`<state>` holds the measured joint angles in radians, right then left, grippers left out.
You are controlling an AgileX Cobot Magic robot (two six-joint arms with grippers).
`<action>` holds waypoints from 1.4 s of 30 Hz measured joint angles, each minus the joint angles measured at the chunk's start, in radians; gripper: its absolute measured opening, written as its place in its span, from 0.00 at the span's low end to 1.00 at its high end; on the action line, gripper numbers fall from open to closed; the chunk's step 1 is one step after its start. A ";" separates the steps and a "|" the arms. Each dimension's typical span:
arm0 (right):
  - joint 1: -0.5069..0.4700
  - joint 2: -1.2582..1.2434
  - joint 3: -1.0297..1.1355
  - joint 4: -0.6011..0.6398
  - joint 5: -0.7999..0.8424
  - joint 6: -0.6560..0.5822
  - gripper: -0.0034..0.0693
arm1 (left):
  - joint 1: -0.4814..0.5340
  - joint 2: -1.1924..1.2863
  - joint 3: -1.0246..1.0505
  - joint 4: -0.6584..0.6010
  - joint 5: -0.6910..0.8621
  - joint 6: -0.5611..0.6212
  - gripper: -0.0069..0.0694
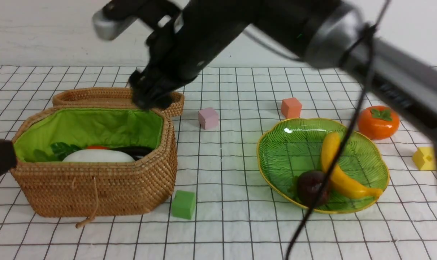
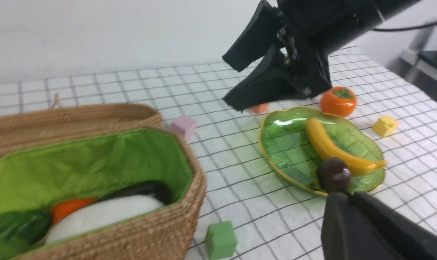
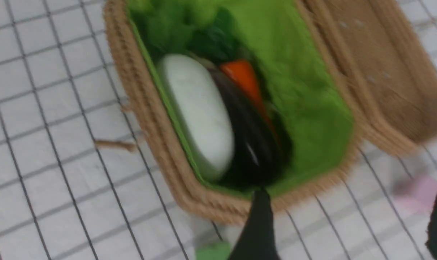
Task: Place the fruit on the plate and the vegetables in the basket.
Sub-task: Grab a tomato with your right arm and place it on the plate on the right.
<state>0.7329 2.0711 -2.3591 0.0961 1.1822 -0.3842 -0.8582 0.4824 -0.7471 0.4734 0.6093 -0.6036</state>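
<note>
The wicker basket (image 1: 95, 187) with green lining stands at the left. It holds the white radish (image 1: 97, 156), the orange carrot (image 3: 242, 77) and the dark eggplant (image 3: 254, 151). The green leaf plate (image 1: 287, 144) at the right carries the banana (image 1: 339, 169) and the mangosteen (image 1: 310, 186). The persimmon (image 1: 378, 122) sits on the table behind the plate. My right gripper (image 1: 150, 101) hangs open and empty over the basket's far right corner. My left gripper (image 2: 343, 195) is shut, empty, at the basket's left side.
The basket's wicker lid (image 1: 95, 96) lies just behind it. Foam cubes lie on the checked cloth: pink (image 1: 208, 118), orange (image 1: 291, 107), yellow (image 1: 424, 158), green (image 1: 184, 204). My right arm (image 1: 348, 32) and its cable (image 1: 330, 173) cross above the plate.
</note>
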 joint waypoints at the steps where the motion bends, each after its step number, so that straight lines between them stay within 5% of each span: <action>1: -0.017 -0.035 -0.001 -0.053 0.033 0.037 0.76 | 0.000 0.001 0.000 -0.036 -0.026 0.044 0.08; 6: -0.198 -0.158 0.038 -0.289 0.065 0.279 0.35 | 0.000 0.032 0.000 -0.333 -0.105 0.318 0.08; 10: -0.389 -0.205 0.145 -0.307 0.066 0.422 0.15 | 0.000 0.055 0.000 -0.512 -0.100 0.497 0.08; 13: -0.559 -0.214 0.252 -0.246 0.069 0.472 0.12 | 0.000 0.064 0.000 -0.617 -0.087 0.631 0.08; 19: -0.786 -0.120 0.344 -0.016 0.048 0.462 0.31 | 0.000 0.068 0.000 -0.726 -0.094 0.775 0.09; 20: -0.848 -0.065 0.349 0.066 0.013 0.453 0.46 | 0.000 0.068 0.000 -0.734 -0.098 0.786 0.09; 23: -0.935 0.017 0.351 0.163 -0.053 0.448 0.70 | 0.000 0.068 0.000 -0.737 -0.101 0.793 0.09; 29: -1.015 0.131 0.354 0.284 -0.154 0.398 0.96 | 0.000 0.068 0.000 -0.741 -0.105 0.796 0.09; 42: -1.003 0.280 0.357 0.546 -0.278 0.254 0.88 | 0.006 0.069 0.000 -0.700 -0.300 0.783 0.10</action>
<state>-0.2697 2.3516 -2.0021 0.6422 0.9046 -0.1304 -0.8519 0.5512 -0.7467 -0.2266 0.3093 0.1798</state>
